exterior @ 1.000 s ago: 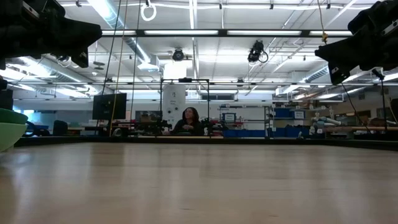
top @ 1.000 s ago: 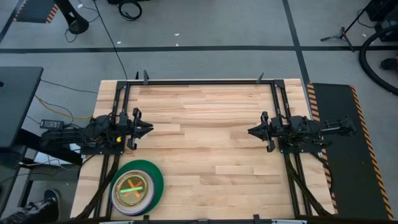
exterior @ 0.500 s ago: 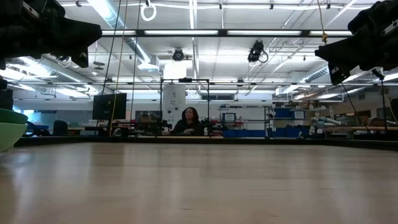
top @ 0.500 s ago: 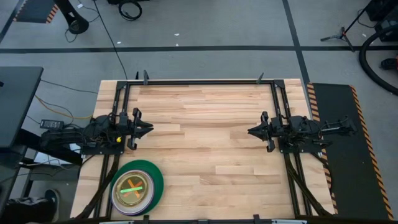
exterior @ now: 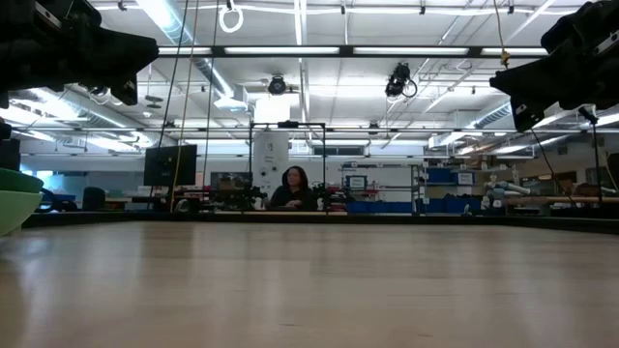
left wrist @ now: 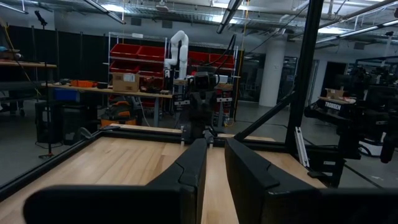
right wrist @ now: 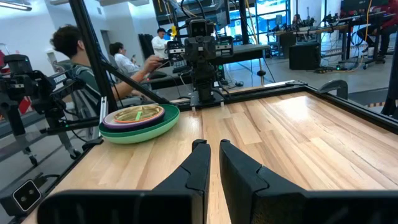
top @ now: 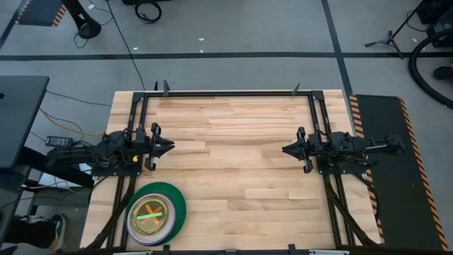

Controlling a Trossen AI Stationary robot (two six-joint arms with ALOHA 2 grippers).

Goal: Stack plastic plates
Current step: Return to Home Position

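The plastic plates stand in one stack (top: 156, 212) at the table's near left corner: a dark green plate at the bottom, smaller ones on it, a yellow one with a lime strip across it on top. The stack also shows in the right wrist view (right wrist: 140, 122) and at the low view's left edge (exterior: 14, 198). My left gripper (top: 172, 146) is at the table's left side, above the wood, its fingers (left wrist: 214, 163) a narrow gap apart and empty. My right gripper (top: 284, 149) is at the right side, its fingers (right wrist: 212, 155) likewise close together and empty.
A black frame rail (top: 226, 93) runs along the table's far edge and down both sides. The bare wooden top (top: 233, 156) lies between the two arms. People sit at benches beyond the table (right wrist: 78, 56) and one in the background (exterior: 293, 188).
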